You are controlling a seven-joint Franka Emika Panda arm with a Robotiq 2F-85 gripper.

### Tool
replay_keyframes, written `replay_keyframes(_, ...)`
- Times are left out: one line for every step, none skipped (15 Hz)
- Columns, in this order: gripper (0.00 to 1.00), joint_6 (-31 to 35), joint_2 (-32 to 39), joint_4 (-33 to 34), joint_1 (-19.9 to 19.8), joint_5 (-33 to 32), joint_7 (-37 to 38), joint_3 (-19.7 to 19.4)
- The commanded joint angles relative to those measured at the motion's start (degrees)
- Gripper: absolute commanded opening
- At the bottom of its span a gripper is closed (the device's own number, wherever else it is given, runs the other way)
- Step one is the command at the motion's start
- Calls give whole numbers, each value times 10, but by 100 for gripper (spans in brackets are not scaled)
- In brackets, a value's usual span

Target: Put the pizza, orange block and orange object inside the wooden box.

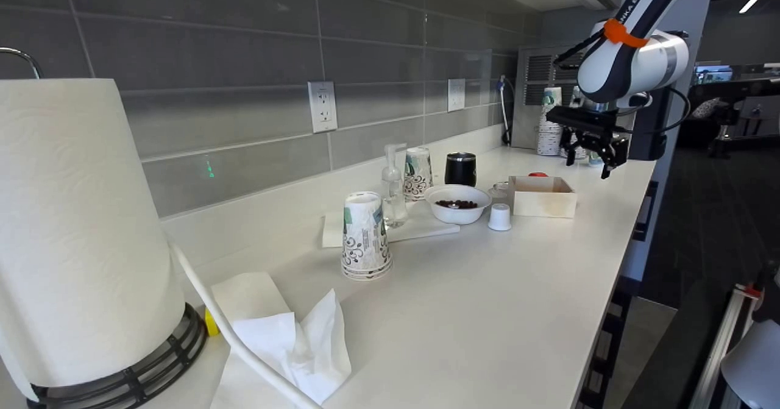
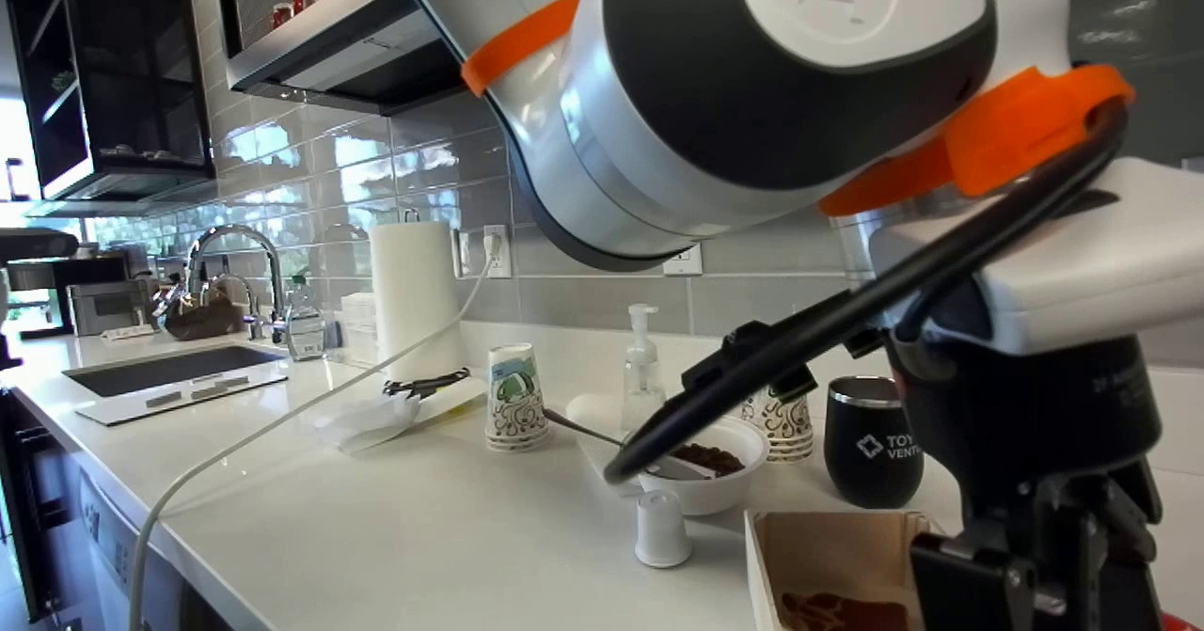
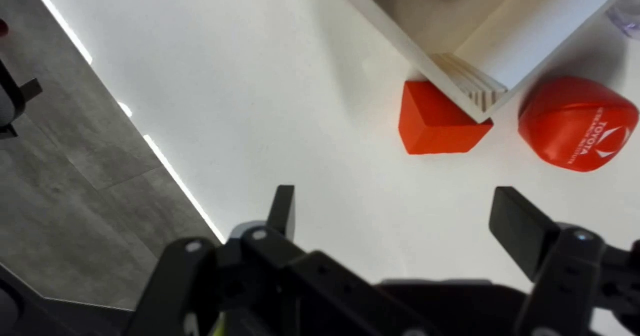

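We observe the black 2-fingered gripper (image 3: 397,208) in the released state: its jaws stand wide apart, and the smooth white countertop (image 3: 300,100) shows between the fingertips. In an exterior view, we see it raised above this surface, near the shallow rectangular box of pale tan wood (image 1: 544,205). In the wrist view, we locate the orange-red angular block (image 3: 440,133) outside the box, at a corner; the box rim overlaps part of it in our line of sight, so we cannot tell whether the 2 touch. Just beside the adjoining wall, also outside, we locate the rounded orange-red object with white TOYOTA lettering (image 3: 575,124). Inside the box, in an exterior view, we find a flat reddish-brown piece (image 2: 847,614) with paler markings; we cannot tell whether it is the pizza. In both exterior views, the small white tapered cup (image 1: 499,217) stands inverted just beside the box, and the round white bowl (image 1: 457,216) of dark brown pieces (image 2: 715,459) sits near it. Behind the bowl, in an exterior view, we note the black metal-rimmed tumbler (image 1: 460,170).
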Motion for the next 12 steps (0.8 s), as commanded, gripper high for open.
replay_keyframes(100, -3, 46, 41, 26, 2, 30, -21)
replay_keyframes(100, -3, 55, 49, 32, 4, 31, -25)
replay_keyframes(100, -3, 64, 57, 39, 12, 26, -29)
replay_keyframes(100, -1, 73, 63, 46, 31, 9, -32)
replay_keyframes(100, -1, 83, 70, 53, 54, -7, -34)
replay_keyframes(100, -3, 92, 76, 58, 69, -15, -36)
replay_keyframes(100, -4, 100, 82, 64, 80, -20, -38)
replay_keyframes(100, -5, 109, 88, 69, 93, -29, -39)
replay_keyframes(100, -5, 119, 94, 75, 93, -30, -43)
replay_keyframes(100, -5, 128, 97, 79, 102, -37, -45)
replay_keyframes(100, -5, 136, 101, 82, 108, -44, -48)
replay_keyframes(100, -5, 143, 104, 85, 115, -49, -51)
